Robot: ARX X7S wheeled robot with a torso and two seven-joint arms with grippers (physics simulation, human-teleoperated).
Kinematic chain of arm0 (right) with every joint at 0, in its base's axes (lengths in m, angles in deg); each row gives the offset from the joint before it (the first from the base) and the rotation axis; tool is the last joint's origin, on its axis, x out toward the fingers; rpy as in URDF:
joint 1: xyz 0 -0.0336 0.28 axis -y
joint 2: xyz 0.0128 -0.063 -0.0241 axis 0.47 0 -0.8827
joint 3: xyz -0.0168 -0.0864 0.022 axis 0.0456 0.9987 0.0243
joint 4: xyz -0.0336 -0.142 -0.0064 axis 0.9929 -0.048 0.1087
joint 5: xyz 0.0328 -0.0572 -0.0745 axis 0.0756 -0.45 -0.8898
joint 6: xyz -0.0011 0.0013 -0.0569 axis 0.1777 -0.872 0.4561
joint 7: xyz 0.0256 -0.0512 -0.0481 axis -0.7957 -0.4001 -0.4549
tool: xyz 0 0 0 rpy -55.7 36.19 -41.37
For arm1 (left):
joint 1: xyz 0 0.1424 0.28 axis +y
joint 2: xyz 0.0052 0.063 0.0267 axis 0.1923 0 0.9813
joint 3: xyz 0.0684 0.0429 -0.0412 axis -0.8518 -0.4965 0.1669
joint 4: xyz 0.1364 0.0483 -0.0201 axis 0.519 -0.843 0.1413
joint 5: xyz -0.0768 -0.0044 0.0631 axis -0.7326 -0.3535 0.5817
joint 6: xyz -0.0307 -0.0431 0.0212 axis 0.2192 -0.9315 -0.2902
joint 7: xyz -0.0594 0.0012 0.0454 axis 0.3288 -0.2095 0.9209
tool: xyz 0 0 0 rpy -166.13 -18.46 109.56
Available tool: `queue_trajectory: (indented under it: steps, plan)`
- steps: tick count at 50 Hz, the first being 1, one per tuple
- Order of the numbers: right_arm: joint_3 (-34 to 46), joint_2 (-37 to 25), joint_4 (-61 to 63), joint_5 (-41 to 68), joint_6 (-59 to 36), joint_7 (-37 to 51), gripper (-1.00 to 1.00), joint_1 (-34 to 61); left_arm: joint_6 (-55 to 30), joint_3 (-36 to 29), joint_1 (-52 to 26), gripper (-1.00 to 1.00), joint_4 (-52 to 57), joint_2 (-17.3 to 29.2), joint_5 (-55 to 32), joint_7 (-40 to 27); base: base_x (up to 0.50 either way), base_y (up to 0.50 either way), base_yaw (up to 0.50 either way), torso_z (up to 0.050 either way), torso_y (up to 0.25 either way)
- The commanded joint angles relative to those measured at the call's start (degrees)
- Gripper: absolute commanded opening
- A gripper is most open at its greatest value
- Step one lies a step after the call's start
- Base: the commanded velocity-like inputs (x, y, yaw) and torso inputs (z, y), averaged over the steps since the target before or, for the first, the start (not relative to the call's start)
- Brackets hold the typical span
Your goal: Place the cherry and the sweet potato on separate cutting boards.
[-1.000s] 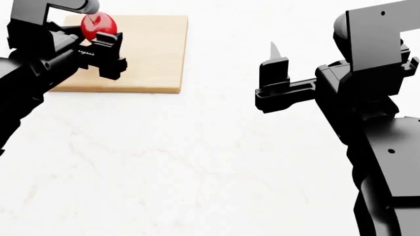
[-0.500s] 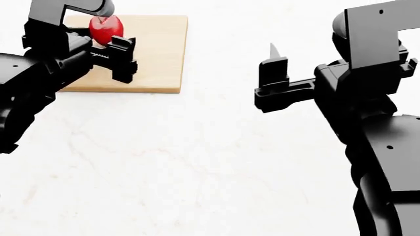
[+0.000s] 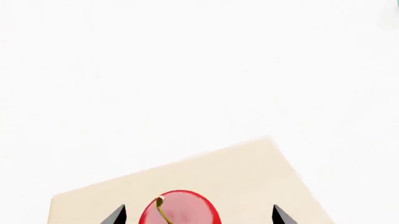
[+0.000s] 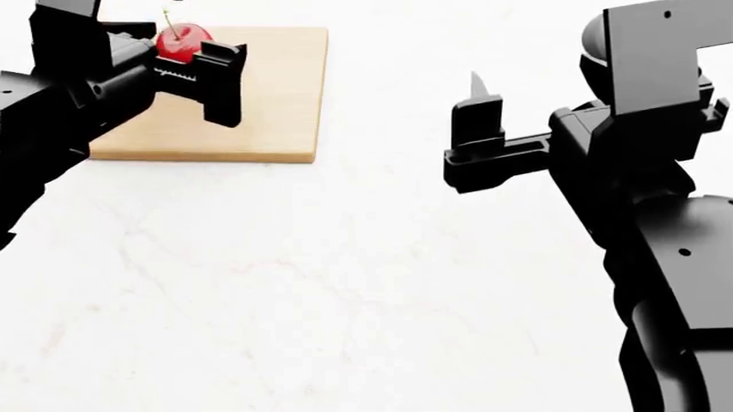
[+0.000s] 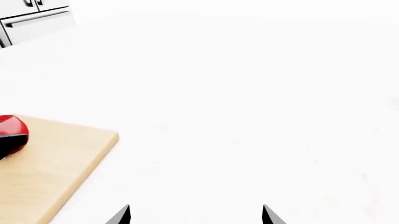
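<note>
The glossy red cherry (image 4: 181, 41) with its yellowish stem sits on a pale-tan cutting board (image 4: 269, 94) at the far left of the white counter. My left gripper (image 3: 198, 217) is open and straddles the cherry (image 3: 179, 210), with a bare gap on each side between fruit and fingertips. One of its fingers (image 4: 223, 79) shows to the cherry's right in the head view. The right gripper (image 4: 472, 129) hangs over bare counter right of centre, open and empty (image 5: 195, 215). The right wrist view catches the cherry (image 5: 9, 128) and the board (image 5: 56, 168) from the side. The sweet potato is out of view.
White marble-like counter (image 4: 343, 283) spreads around the board and under both arms. Cabinet fronts with bar handles (image 5: 34, 21) stand beyond the counter's far edge in the right wrist view.
My left gripper has shifted right and farther over the board, and the cherry has moved slightly right. The right arm has stayed still.
</note>
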Motion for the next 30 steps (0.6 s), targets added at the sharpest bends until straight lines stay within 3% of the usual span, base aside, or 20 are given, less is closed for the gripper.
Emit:
queue_trajectory:
  steps: [1, 8, 14, 24, 30]
  plan:
    - [1.1, -0.4, 0.5, 0.3, -0.6, -0.6, 1.0, 1.1, -4.5, 1.6, 0.8, 1.0, 8.0, 1.3, -2.1, -1.8, 0.0, 0.0, 0.0, 0.0, 0.0]
    - [1.4, -1.1, 0.1, 0.3, -1.9, -0.4, 1.0, 5.0, -10.8, 2.9, 3.2, 1.0, 18.5, 4.7, -3.3, -3.5, 0.0, 0.0, 0.0, 0.0, 0.0]
    - [2.1, -1.3, -1.5, -0.1, -1.7, -0.4, 1.0, 10.8, -20.1, 7.7, 2.8, 1.0, 32.7, 7.1, -6.5, -5.7, 0.0, 0.0, 0.0, 0.0, 0.0]
    - [2.2, -1.5, -1.0, 0.4, -2.9, -0.4, 1.0, 13.6, -24.4, 13.5, 8.9, 1.0, 48.0, 9.8, -11.0, -5.4, 0.0, 0.0, 0.0, 0.0, 0.0]
    - [1.3, -1.5, 0.3, 0.6, -3.2, 0.2, 1.0, 12.9, -27.4, 16.1, 9.7, 1.0, 51.2, 11.7, -12.5, -5.2, 0.0, 0.0, 0.0, 0.0, 0.25]
